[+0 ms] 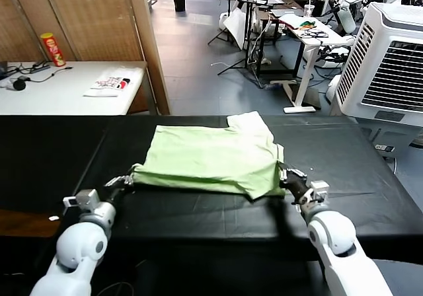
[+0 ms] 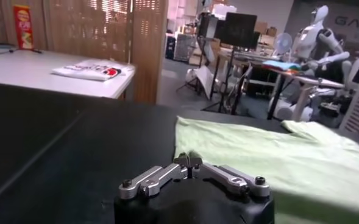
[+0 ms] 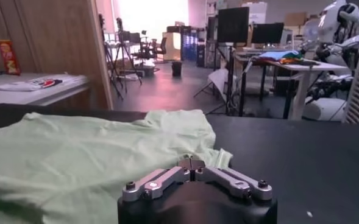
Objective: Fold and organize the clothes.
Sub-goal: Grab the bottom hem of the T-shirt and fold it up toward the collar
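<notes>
The clothes are one pale lime-green shirt (image 1: pixel 211 157) partly folded on the black table (image 1: pixel 198 213), its near edge held up by both grippers; a sleeve points to the far side. My left gripper (image 1: pixel 130 175) is at the shirt's near left corner, which is drawn to a point at the tips. In the left wrist view this gripper (image 2: pixel 188 159) is shut, with the shirt (image 2: pixel 270 152) spreading away beyond it. My right gripper (image 1: pixel 284 172) is at the shirt's near right edge. It (image 3: pixel 191 161) is shut too, pinching the hem of the shirt (image 3: pixel 88 152).
A white side table (image 1: pixel 66 94) stands beyond the far left, with a red can (image 1: pixel 53 49) and a folded printed cloth (image 1: pixel 112 83) on it. A wooden partition (image 1: pixel 142 38) rises behind. A white air cooler (image 1: pixel 390 58) stands at the far right.
</notes>
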